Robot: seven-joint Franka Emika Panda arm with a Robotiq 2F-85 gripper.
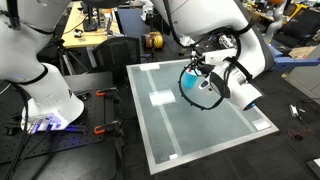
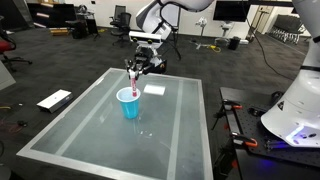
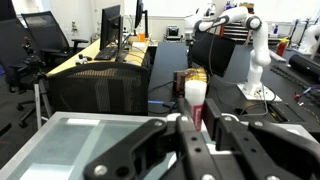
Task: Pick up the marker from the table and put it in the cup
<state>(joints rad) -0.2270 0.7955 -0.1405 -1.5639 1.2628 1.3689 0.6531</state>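
On the desk [image 2: 175, 125], a wide pale slab with white tape patches, there was plenty of bare surface. The arm [image 2: 165, 14] reached over its far side in an exterior view and hung above the cup [image 2: 128, 103]. The cup stood upright on the desk, light blue with a white inside, and it showed as a cyan patch under the wrist in both exterior views [image 1: 189, 86]. It looked light and narrow at the base, so I judged that a sideways knock could tip it.

The marker [image 2: 132, 76] was off the desk. The jaws were clamped on it, and it hung roughly upright over the cup's mouth. From these angles I could not tell whether its lower end had passed the rim.

In the wrist view the marker [image 3: 194, 100] rose between the two fingers, with its pale part above the reddish part. I took it for a light, stiff plastic stick, smooth enough to swivel in a loose pinch. A hold around the middle of the barrel seemed best to me. It needed only modest squeeze, since nothing about it looked fragile.
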